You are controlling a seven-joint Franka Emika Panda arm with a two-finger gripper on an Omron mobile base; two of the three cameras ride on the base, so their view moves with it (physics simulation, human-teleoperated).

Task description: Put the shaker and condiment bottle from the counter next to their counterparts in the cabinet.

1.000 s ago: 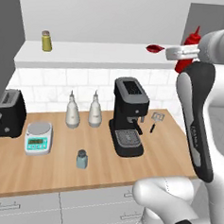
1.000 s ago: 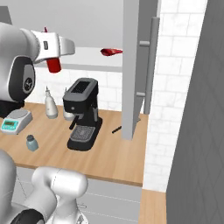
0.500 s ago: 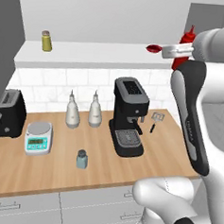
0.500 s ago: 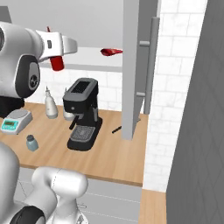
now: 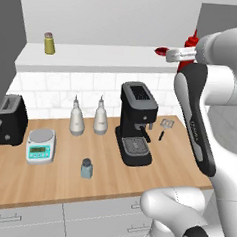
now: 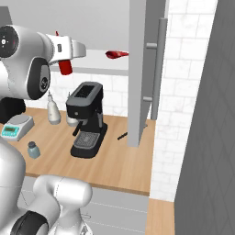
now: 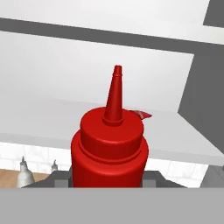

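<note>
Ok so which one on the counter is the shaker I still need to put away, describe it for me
Start at the black coffee machine in the middle of the wooden counter. The shaker stands alone to its left, near the front edge. It is small and pale blue-grey with a darker cap, far shorter than the two white bottles behind it.

Bright, even rendered light; soft shadows, slight blur

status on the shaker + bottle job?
Done: nothing is stowed yet. In hand: the gripper is shut on the red bottle, held up by the cabinet shelf, near the red packet. Left: set the bottle down beside the packet, then fetch the blue-grey shaker from the counter to join the yellow shaker.
</note>
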